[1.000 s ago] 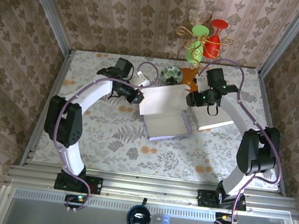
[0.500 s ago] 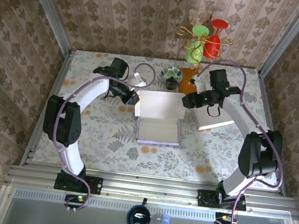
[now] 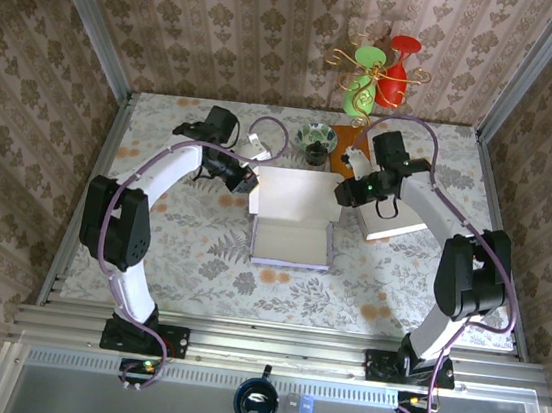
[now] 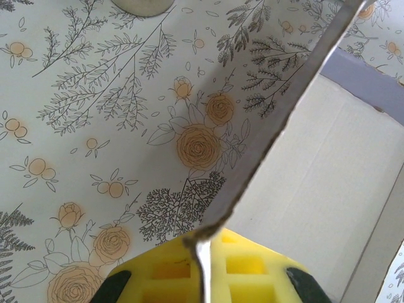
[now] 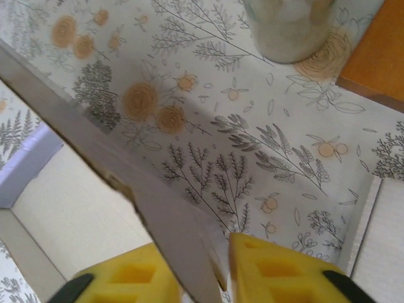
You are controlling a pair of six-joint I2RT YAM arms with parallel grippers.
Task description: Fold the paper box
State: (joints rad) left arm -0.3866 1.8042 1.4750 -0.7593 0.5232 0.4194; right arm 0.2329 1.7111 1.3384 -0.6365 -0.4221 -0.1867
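Observation:
The paper box (image 3: 293, 231), white with lavender edges, lies open at the middle of the table with its lid panel raised at the back. My left gripper (image 3: 249, 185) is at the lid's left edge, shut on it. In the left wrist view the thin card edge (image 4: 271, 126) runs down between the yellow pads of that gripper (image 4: 203, 246). My right gripper (image 3: 342, 192) is at the lid's right edge. In the right wrist view the grey flap (image 5: 145, 189) sits between its yellow pads (image 5: 218, 255), not yet gripped with barely a sliver beside the right pad.
A flat white card stack (image 3: 395, 223) lies right of the box, under the right arm. Behind the box are a patterned bowl (image 3: 317, 137), an orange board (image 3: 348, 143) and a white object (image 3: 261, 146). Red and green glasses on a gold stand (image 3: 378, 73) are at the back wall.
The box has swung from a skewed position to square with the table, lid raised. The right gripper's jaws have narrowed onto the lid's right edge. The left gripper stayed shut.

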